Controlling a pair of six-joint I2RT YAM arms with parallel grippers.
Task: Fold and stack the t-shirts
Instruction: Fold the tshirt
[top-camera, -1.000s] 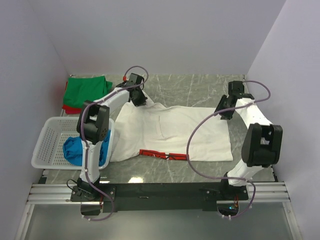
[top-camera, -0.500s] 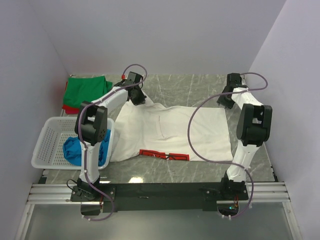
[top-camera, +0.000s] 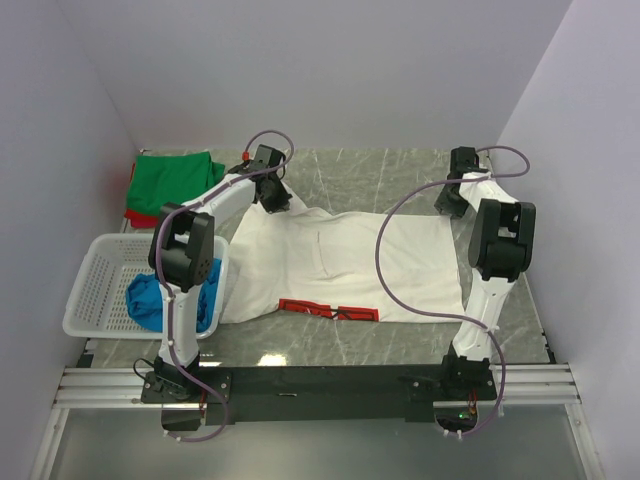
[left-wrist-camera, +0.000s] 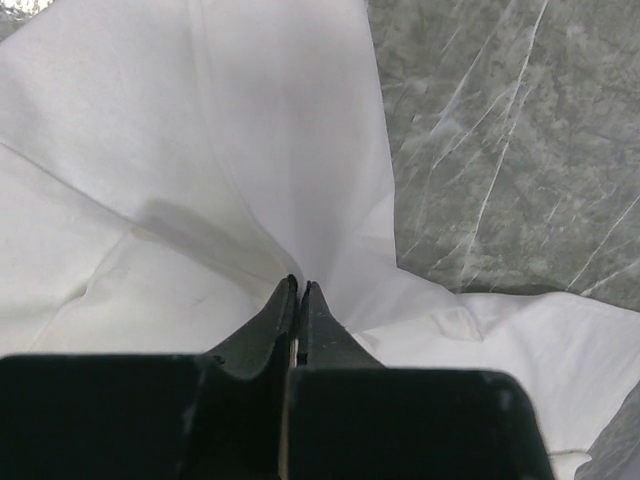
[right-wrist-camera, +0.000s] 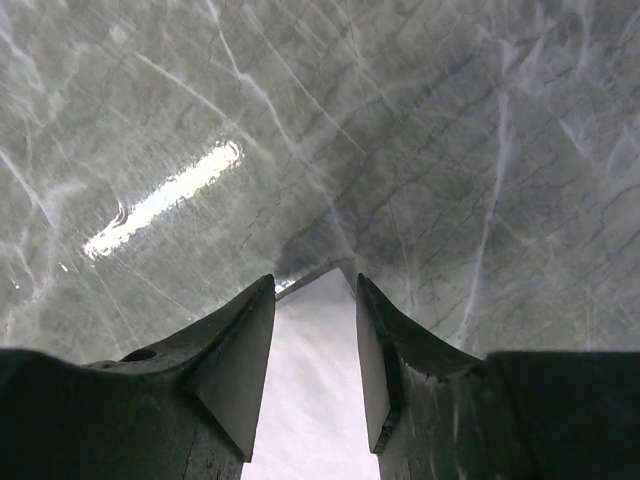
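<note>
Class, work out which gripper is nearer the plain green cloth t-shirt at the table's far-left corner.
Left. The left gripper, shut on the large white cloth t-shirt, is just right of the green t-shirt; the right gripper stands open at the white shirt's opposite far corner.

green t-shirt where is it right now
In the top external view the green t-shirt lies in the far left corner of the table, on top of the red t-shirt and just beyond the white basket.
</note>
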